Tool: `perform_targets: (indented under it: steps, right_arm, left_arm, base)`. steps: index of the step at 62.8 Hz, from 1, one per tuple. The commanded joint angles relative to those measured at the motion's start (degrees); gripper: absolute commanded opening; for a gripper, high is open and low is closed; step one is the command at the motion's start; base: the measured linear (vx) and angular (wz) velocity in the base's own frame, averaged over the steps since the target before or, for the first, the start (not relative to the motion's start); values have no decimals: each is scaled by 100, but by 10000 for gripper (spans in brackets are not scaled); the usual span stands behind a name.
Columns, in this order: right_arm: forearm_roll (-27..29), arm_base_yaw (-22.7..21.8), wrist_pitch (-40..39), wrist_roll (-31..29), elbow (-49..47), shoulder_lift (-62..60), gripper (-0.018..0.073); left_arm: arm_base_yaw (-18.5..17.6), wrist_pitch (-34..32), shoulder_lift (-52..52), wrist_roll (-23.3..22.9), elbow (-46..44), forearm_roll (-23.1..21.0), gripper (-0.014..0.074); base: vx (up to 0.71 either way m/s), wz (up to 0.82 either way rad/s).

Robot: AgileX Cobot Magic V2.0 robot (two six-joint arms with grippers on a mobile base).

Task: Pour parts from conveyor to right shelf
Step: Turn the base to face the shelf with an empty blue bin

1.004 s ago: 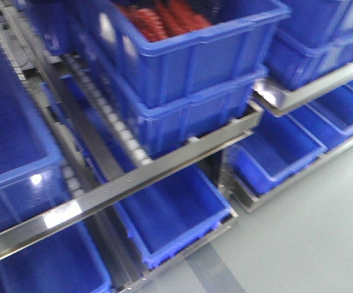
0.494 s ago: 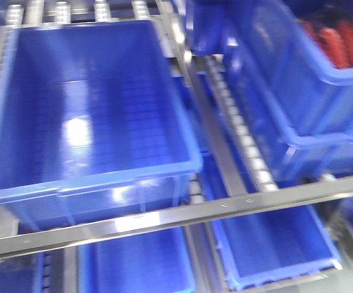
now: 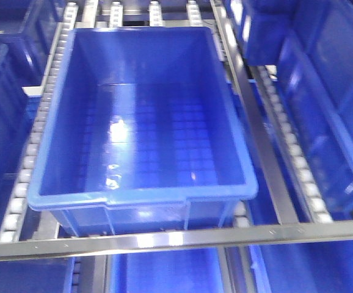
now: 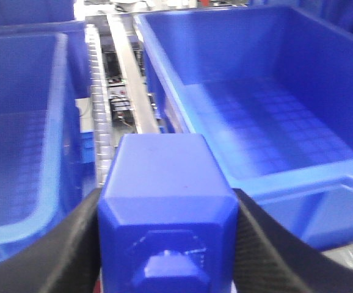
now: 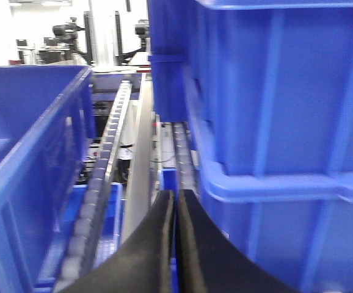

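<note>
Steel shelf point(image 3: 182, 237) rails carry an empty tub point(image 3: 141, 196) at the front edge. The left gripper point(image 4: 164, 244) clamps the block point(image 4: 164, 183) just outside a tub's near corner; it should clear the rim before tipping. The right gripper point(image 5: 175, 238) is pressed together, empty. The tub now sits centred, having drifted in from the left.
</note>
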Motion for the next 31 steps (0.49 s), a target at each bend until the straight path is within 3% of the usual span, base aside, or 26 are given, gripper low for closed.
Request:
perform_targets:
  steps: [1, 31]
  right_arm:
    - [-15, 5, -437, -17, 85, -69, -10]
    - [-15, 5, -437, -17, 85, -69, -10]
  left_arm:
    - [-8, -459, 63, -6, -157, -42, -6]
    - [-8, -459, 63, -6, -157, -42, -6]
  base:
    - [12, 22]
    - [16, 9]
